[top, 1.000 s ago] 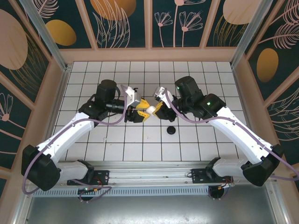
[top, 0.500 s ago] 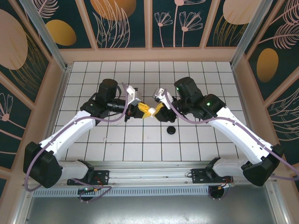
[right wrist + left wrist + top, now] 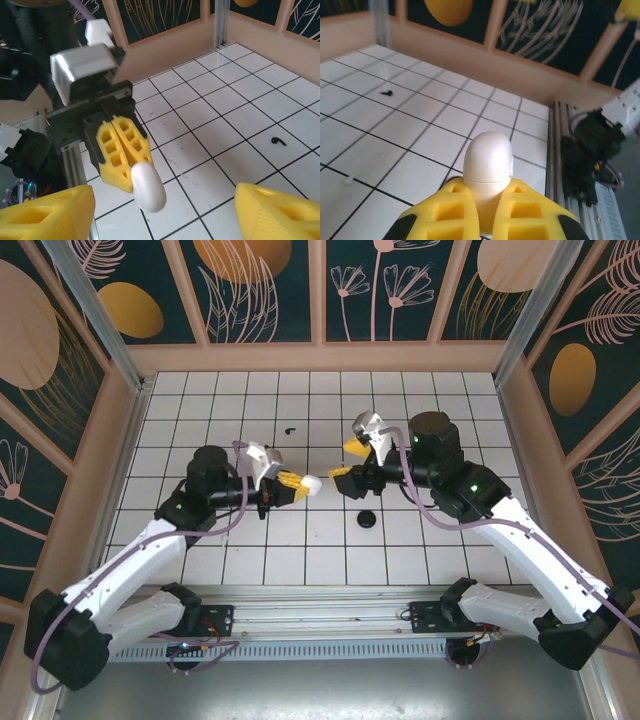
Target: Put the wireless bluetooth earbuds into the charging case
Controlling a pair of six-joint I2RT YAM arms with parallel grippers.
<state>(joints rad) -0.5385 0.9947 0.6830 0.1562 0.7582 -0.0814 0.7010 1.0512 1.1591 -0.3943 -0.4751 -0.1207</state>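
Left hand (image 3: 300, 483): clamped on the white egg-shaped charging case (image 3: 313, 483), yellow fingers (image 3: 451, 212) pressed to either side of its lower half, rounded end poking out past the tips. Held above the surface (image 3: 200, 400), over the middle tiles, pointing toward the right hand (image 3: 347, 461). Right hand: spread wide, nothing between its fingers, tips close to the case but apart from it.

From above: both arms bent inward with elbows out, wrists nearly facing each other across the centre of the grid. One black earbud (image 3: 290, 430) lying alone on a tile beyond the left hand, well apart from the case. Black round disc (image 3: 367, 519) on the tiles on the near side of the right hand, toward the bases.

From the left wrist: faint seam around the case, looking shut. Same black earbud (image 3: 386, 92), small on a far tile. Also a tiny white sliver (image 3: 347, 180) by a grid line at lower left, too small to tell its shape.

From the right wrist: left hand seen nearly head-on, angled down toward the tiles, case at its tip. Right hand's two yellow finger ends at the bottom corners, far apart. Black earbud (image 3: 277, 141) off to the right, comma-shaped, flat on the surface.
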